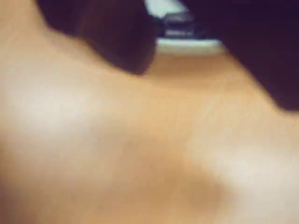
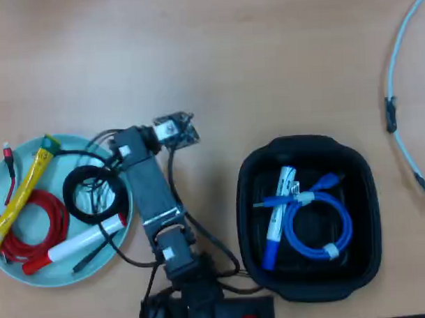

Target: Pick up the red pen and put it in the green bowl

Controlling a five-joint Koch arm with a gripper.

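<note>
The claw (image 2: 178, 129) hangs by the right edge of the bowl in the overhead view, holding nothing; whether its jaws are spread or pressed together cannot be told, and the wrist view is a blur of wood and dark shapes. Just to its lower left sits the bowl (image 2: 10, 267), with the red pen (image 2: 76, 245) lying inside beside a yellow marker (image 2: 21, 192), a red cable (image 2: 50, 213) and a black cable (image 2: 95, 194). To the lower right stands a black tub (image 2: 307, 281) holding a blue-capped marker (image 2: 277, 219) and a blue cable (image 2: 327, 232).
</note>
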